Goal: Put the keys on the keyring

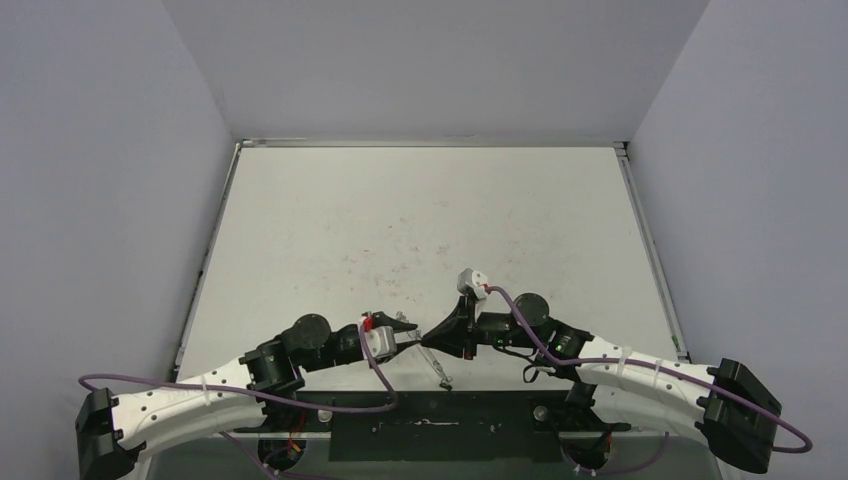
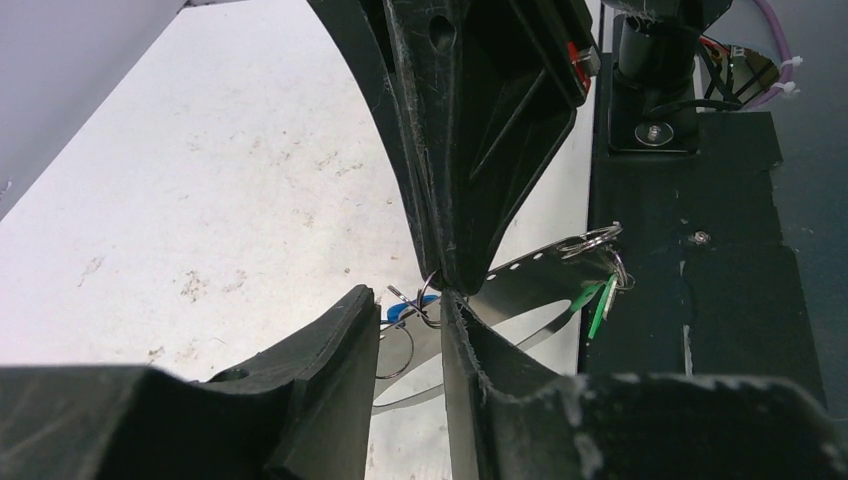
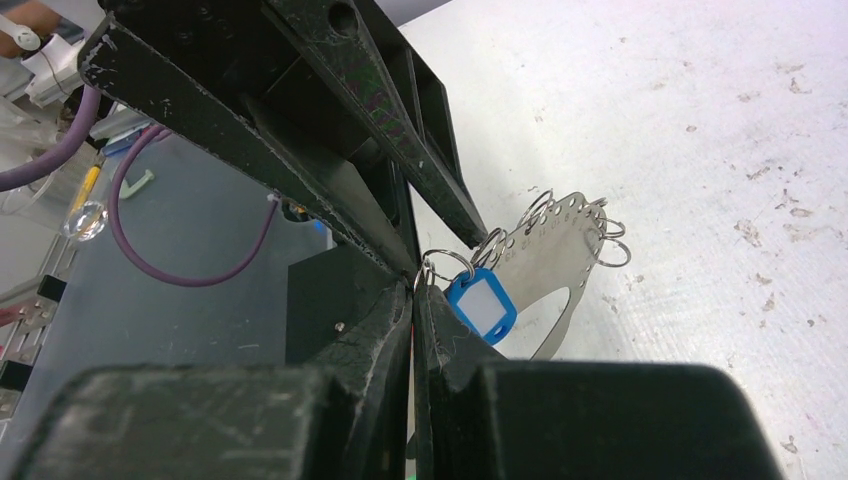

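L tool jaws slightly apart; R tool jaws closed; tips nearly touching.

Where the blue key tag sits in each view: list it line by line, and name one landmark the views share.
Top external: too small to make out.
Left wrist: blue key tag, only a sliver showing, low centre.
Right wrist: in full view at centre, white label facing the camera.
Shared landmark: the keyring, flat metal with holes along its rim.
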